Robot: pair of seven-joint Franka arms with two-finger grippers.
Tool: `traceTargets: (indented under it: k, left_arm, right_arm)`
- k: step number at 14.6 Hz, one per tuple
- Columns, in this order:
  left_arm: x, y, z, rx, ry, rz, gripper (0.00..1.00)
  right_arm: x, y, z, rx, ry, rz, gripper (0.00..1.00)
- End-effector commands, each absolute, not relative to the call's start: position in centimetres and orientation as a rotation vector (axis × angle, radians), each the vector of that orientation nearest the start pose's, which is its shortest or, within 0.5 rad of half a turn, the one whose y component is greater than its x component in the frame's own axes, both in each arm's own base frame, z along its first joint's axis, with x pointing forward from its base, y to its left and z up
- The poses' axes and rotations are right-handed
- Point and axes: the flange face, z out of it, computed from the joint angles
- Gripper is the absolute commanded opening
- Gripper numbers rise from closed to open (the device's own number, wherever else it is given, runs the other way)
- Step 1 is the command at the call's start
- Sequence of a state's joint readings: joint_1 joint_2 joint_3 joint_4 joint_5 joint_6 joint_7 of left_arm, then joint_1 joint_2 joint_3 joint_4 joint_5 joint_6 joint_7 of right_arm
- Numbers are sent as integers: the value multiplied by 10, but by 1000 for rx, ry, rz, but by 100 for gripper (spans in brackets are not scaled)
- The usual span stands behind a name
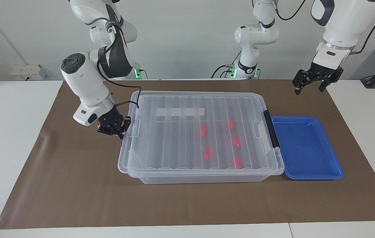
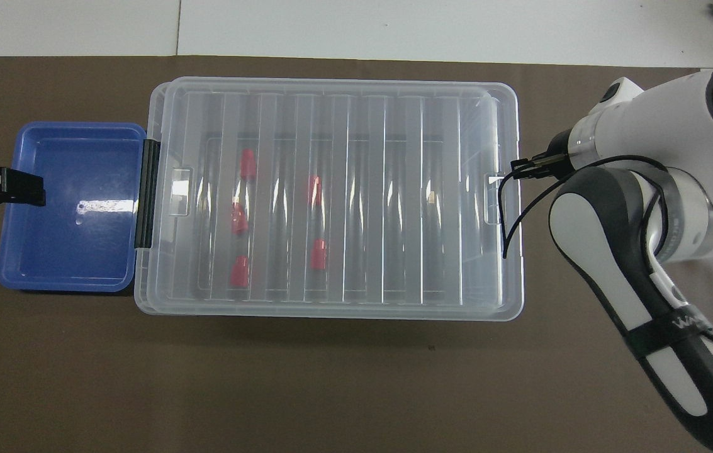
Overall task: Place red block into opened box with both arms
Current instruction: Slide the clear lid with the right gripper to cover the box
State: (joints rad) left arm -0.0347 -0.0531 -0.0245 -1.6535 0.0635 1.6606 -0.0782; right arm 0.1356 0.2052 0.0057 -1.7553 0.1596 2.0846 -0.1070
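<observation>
Only "WA" legible on right arm [image 2: 677, 327]; right tool [image 1: 118, 129] closed, left tool [image 1: 310, 83] open.

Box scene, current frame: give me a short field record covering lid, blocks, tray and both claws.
box: clear bin on the brown mat
lid: ribbed lid lying on the box, black clip at the left arm's end
blocks: five red blocks inside the box, under the lid
tray: blue tray beside the box at the clip end, nothing in it
right claw: shut, at the lid's edge at the right arm's end
left claw: open, raised over the mat, waiting
</observation>
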Motion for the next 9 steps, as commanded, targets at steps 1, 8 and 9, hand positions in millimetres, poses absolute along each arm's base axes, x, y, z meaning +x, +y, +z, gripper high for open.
traceTargets:
  k: [1, 8, 9]
  left_arm:
    - [540, -28, 625, -3076, -10, -120, 100]
    - [540, -28, 625, -3076, -10, -120, 100]
    - [540, -28, 625, -3076, -10, -120, 100]
  right_arm:
    - [623, 100, 458, -2946, -226, -168, 0]
    - [623, 101, 459, -2942, -225, -167, 0]
    - [623, 103, 459, -2915, -204, -165, 0]
